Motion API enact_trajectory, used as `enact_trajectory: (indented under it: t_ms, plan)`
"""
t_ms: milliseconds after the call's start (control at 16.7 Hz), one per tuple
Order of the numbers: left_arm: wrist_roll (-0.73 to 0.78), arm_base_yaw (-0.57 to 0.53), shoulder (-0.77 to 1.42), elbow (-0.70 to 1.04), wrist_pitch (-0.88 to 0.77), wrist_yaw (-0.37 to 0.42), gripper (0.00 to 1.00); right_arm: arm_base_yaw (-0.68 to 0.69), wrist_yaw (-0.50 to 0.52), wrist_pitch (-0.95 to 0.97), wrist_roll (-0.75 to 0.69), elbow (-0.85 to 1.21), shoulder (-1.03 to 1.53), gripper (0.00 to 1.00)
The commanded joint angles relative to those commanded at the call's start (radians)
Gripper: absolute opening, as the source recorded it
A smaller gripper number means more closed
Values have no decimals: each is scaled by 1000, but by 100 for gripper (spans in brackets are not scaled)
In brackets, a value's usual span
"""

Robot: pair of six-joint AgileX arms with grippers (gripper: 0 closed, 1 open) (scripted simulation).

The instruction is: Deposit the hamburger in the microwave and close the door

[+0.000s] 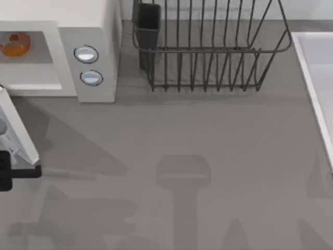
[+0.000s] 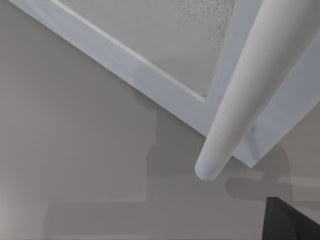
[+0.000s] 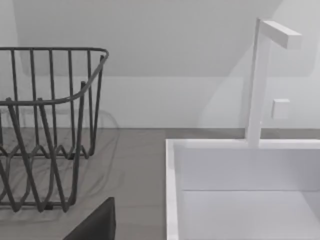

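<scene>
Left gripper at the table's far left edge, dark, just beside the lower end of the door; finger spread impossible to judge, contact with the door likewise unclear. From the left wrist camera, one dark corner of the gripper low against the table, close under the door's white frame and its rounded white bar handle. Greyish speckled inner panel set within that frame.

Hamburger resting inside the microwave, orange-brown, on the cavity floor near the left of the opening. Door swung wide open, angled out from the microwave's front toward the table's left edge, well apart from the closed position. Light-grey control panel to the right of the cavity, bearing two round silvery-blue knobs, one above the other.

Right arm parked off the table's right side; from its wrist camera, a dark sliver of the right gripper low in view, fingers not readable.

Grey table bare across its middle, crossed by soft shadows of the arms. Dark wire dish rack at the back, right of the microwave, with a dark cutlery cup at its left end. White sink basin along the right edge, just beside the rack. White square-section faucet rising at the basin's back rim, pale wall behind.
</scene>
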Motion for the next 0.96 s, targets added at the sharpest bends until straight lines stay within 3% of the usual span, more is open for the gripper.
enact_trajectory:
  t_ms: [240,660,960]
  plan:
    - [1,-2,58,60,45,-2,0,0,0,0,0,0,0,100]
    - [-2,-8,421,215,149,-2,0,0,0,0,0,0,0,100]
    - [-1,-12,515,299,216,-4,0,0,0,0,0,0,0,100]
